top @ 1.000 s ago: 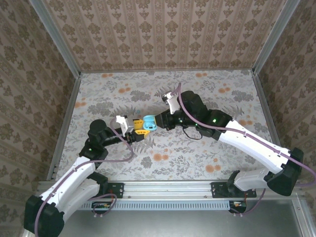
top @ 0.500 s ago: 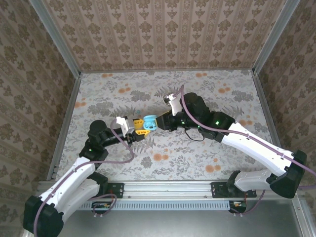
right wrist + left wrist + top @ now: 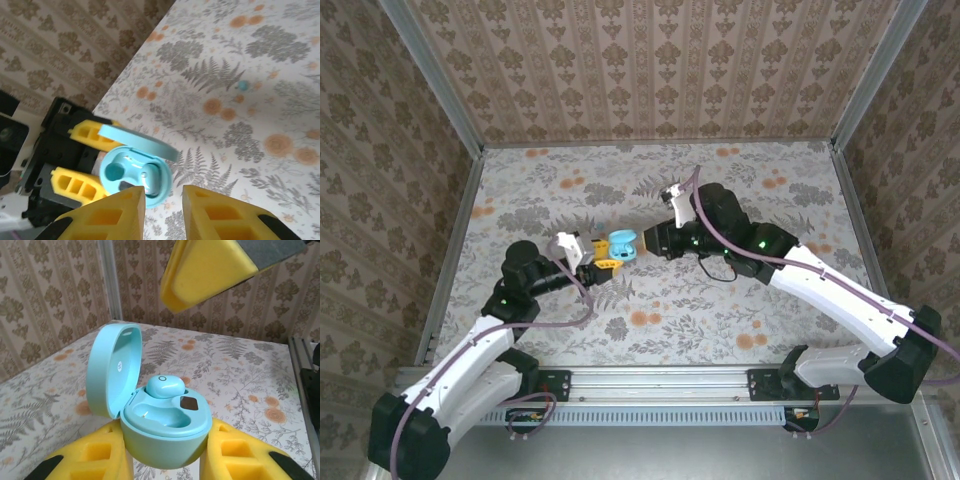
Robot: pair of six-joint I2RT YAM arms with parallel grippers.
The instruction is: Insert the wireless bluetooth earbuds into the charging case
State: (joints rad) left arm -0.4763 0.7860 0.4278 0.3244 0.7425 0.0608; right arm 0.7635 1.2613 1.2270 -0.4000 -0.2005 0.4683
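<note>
My left gripper (image 3: 603, 262) is shut on the base of the light-blue charging case (image 3: 165, 432), whose lid (image 3: 111, 371) stands open. One light-blue earbud (image 3: 165, 386) sits in the case's far slot; the near slot (image 3: 155, 416) is empty. From above, the case (image 3: 622, 246) hangs high over the table between the two arms. My right gripper (image 3: 645, 242) hovers right beside and above it, jaws a little apart with nothing between them. In the right wrist view the earbud (image 3: 151, 180) shows in the case (image 3: 135, 175) just beyond the yellow fingertips (image 3: 127, 207).
A floral-patterned table (image 3: 720, 320) is fenced by patterned walls and metal rails (image 3: 455, 250). A small teal speck (image 3: 242, 85) lies on the table farther out. One yellow right finger (image 3: 205, 270) hangs over the case in the left wrist view.
The right wrist has swung slightly right and back from the case. The left gripper has kept the case in nearly the same place.
</note>
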